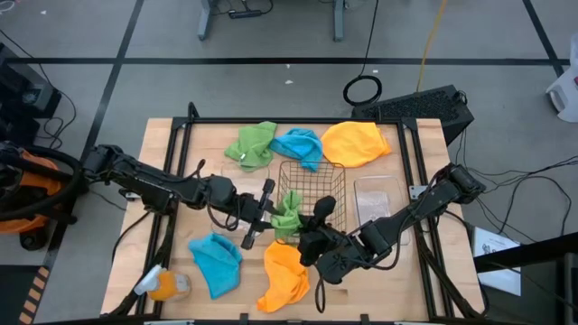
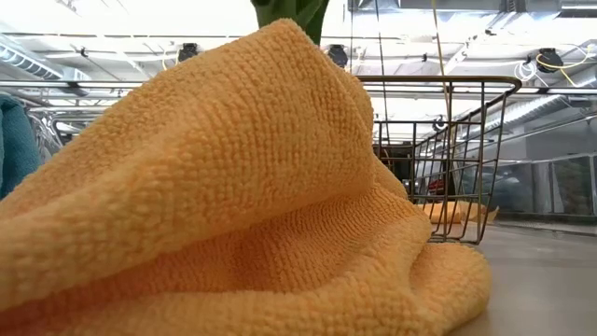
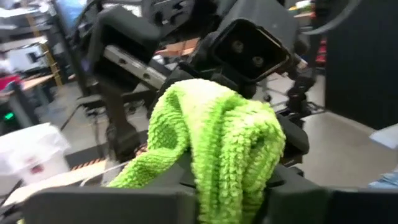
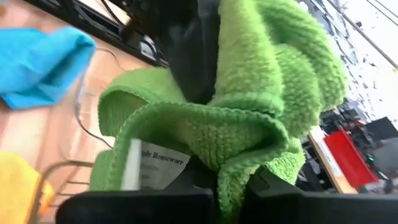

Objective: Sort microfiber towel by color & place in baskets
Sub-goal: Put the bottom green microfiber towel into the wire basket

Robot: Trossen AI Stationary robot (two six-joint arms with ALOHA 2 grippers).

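Both grippers are shut on one bright green microfiber towel, which is bunched up over the near left corner of the dark wire mesh basket. My left gripper comes from the left and my right gripper from the right. The low view shows only the towel's lower end, high above the table. Lying on the table are a second green towel, two blue ones and two orange-yellow ones. A clear plastic basket stands right of the wire one. My left gripper pinches the green towel's bunched folds between its two fingers, coming level from the table's left. Several layers bulge out past the fingers, off the table. My right gripper pinches a thick fold of the same towel near its white label, coming from the right. The towel is off the table.
A small orange-and-white object lies at the near left corner. The near orange-yellow towel fills most of the low view, with the wire basket behind it. Bare wood shows left of the near blue towel and along the table's right edge.
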